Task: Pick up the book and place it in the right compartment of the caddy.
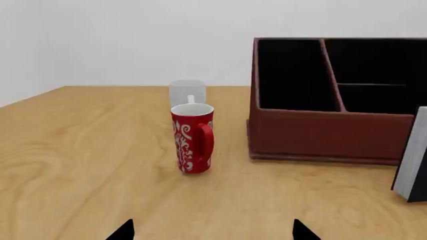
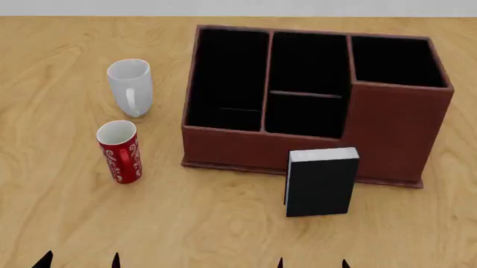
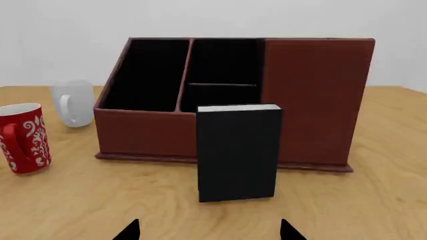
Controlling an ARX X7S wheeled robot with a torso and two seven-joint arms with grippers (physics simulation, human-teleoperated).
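Observation:
The black book with white page edges stands upright on the table just in front of the caddy; it also shows in the right wrist view and at the edge of the left wrist view. The caddy's right compartment is the squarish black-lined section with tall walls. My right gripper is open and empty, near the table's front edge, short of the book; in its wrist view the fingertips are wide apart. My left gripper is open and empty at the front left.
A red patterned mug and a white mug stand left of the caddy. The wooden table reaches the front edge of view. The caddy's long left section and divided middle sections are black inside.

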